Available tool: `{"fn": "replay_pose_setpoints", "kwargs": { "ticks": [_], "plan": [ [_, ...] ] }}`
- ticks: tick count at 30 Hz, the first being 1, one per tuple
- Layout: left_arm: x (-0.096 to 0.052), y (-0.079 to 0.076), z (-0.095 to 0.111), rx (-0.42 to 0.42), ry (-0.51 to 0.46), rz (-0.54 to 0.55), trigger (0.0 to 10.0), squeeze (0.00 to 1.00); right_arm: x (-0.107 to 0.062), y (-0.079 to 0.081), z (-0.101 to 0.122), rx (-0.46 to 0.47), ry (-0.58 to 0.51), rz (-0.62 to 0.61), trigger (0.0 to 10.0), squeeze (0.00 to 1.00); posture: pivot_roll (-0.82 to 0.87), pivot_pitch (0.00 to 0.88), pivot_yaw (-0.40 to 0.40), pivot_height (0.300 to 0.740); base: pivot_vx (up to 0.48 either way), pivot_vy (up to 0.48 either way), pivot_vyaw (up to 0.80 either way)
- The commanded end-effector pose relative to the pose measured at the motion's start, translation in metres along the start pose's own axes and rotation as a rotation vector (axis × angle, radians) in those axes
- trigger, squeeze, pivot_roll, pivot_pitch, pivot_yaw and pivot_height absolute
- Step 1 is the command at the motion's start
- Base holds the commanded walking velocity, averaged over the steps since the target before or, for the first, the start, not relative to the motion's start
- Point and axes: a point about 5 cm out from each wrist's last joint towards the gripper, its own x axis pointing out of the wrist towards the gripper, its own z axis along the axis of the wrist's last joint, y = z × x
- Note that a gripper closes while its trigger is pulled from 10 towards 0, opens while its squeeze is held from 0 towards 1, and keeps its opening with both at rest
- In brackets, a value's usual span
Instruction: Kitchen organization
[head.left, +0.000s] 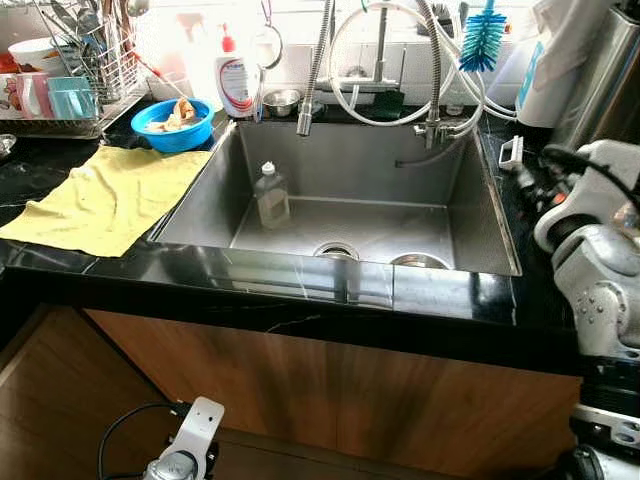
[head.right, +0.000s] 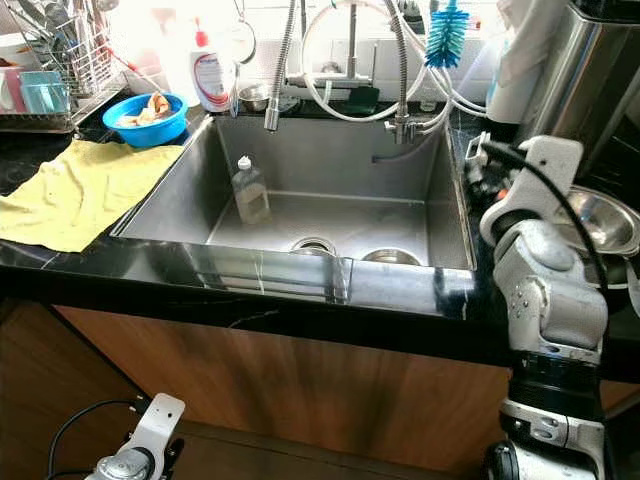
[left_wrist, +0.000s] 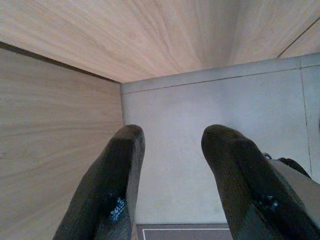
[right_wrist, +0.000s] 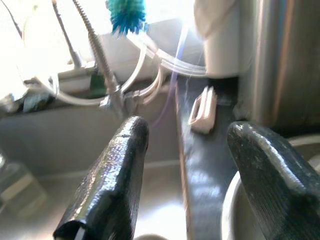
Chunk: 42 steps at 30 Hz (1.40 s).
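Fig.: clear plastic bottle (head.left: 270, 194) w/ white cap stands upright in the steel sink (head.left: 480, 215), at its left-rear floor, well apart from the two drains. It is the likely item to tidy, judged from the task alone.

Right gripper (right_wrist: 192, 175): fingers (right_wrist: 112, 185) spread wide, nothing between them. It hovers over the right counter strip beside the sink. Ahead of the fingertips lie a small white clip-like piece (right_wrist: 203, 109), the spring-neck faucet (right_wrist: 97, 50) and a teal bottle brush (right_wrist: 127, 14); a metal bowl rim (right_wrist: 235, 200) sits just beside the outer finger. The bottle is far off the inner finger's side, low in the basin.

Left gripper (left_wrist: 172, 175): fingers apart, empty, hanging low by the wood cabinet front, pointed at the floor.

Around: yellow cloth (head.left: 110, 195) on the left counter, blue bowl (head.left: 172, 122) w/ scraps behind it, dish rack (head.left: 85, 60) at far left.

Approach, as judged: swing right arm inward and down, keep fingers wide, clear the faucet hoses, close on the bottle's body below the cap.
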Motion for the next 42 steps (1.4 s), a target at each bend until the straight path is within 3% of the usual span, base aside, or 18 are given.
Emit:
{"fn": "replay_pose_setpoints", "kwargs": {
  "ticks": [1, 2, 3, 5, 6, 10, 13, 14, 23, 32, 42],
  "plan": [
    [-0.001, 0.003, -0.003, 0.012, 0.019, 0.004, 10.0, 0.0, -0.006, -0.015, 0.032, -0.003, -0.102, -0.084, 10.0, 0.0, -0.13, 0.0, 0.068, 0.74, 0.0, 0.0, 0.0],
    [-0.001, 0.003, -0.003, 0.012, 0.019, 0.004, 10.0, 0.0, -0.006, -0.018, 0.035, -0.003, -0.107, -0.097, 10.0, 0.0, -0.13, 0.0, 0.068, 0.74, 0.0, 0.0, 0.0],
    [-0.001, 0.002, -0.003, 0.017, 0.019, 0.002, 10.0, 0.0, -0.009, -0.027, 0.04, -0.004, -0.118, -0.135, 10.0, 0.13, -0.13, 0.0, 0.068, 0.74, 0.0, 0.0, 0.0],
    [0.0, 0.002, -0.003, 0.018, 0.018, 0.001, 10.0, 0.0, -0.011, -0.032, 0.043, -0.004, -0.125, -0.16, 10.0, 0.13, -0.13, 0.0, 0.068, 0.74, 0.0, 0.0, 0.0],
    [0.0, 0.002, -0.003, 0.019, 0.018, 0.0, 10.0, 0.0, -0.012, -0.037, 0.044, -0.002, -0.124, -0.176, 10.0, 1.0, -0.14, 0.0, 0.068, 0.74, 0.0, 0.0, 0.0],
    [0.0, -0.001, -0.003, 0.024, 0.017, -0.008, 10.0, 0.0, -0.019, -0.068, 0.041, 0.028, -0.098, -0.291, 10.0, 1.0, -0.14, 0.0, 0.068, 0.74, 0.0, 0.0, 0.0],
    [0.0, -0.002, -0.003, 0.028, 0.016, -0.01, 10.0, 0.0, -0.021, -0.077, 0.039, 0.047, -0.084, -0.321, 10.0, 1.0, -0.14, 0.0, 0.068, 0.74, 0.0, 0.0, 0.0],
    [0.0, -0.001, -0.003, 0.029, 0.016, -0.01, 10.0, 0.0, -0.023, -0.081, 0.038, 0.053, -0.075, -0.341, 10.0, 0.0, -0.14, 0.0, 0.069, 0.74, 0.0, 0.0, 0.0],
    [0.0, -0.001, -0.002, 0.036, 0.015, -0.011, 10.0, 0.0, -0.027, -0.096, 0.026, 0.14, -0.031, -0.413, 10.0, 0.0, -0.14, 0.0, 0.072, 0.74, 0.0, 0.0, 0.0],
    [0.0, -0.002, -0.001, 0.048, 0.011, -0.019, 10.0, 0.0, -0.03, -0.112, 0.001, 0.285, 0.049, -0.501, 10.0, 0.0, -0.14, 0.0, 0.071, 0.74, 0.0, 0.0, 0.0],
    [0.0, -0.003, -0.002, 0.057, 0.012, -0.025, 10.0, 0.0, -0.029, -0.114, -0.007, 0.33, 0.079, -0.514, 10.0, 0.0, -0.14, 0.0, 0.07, 0.74, 0.0, 0.0, 0.0]
  ]
}}
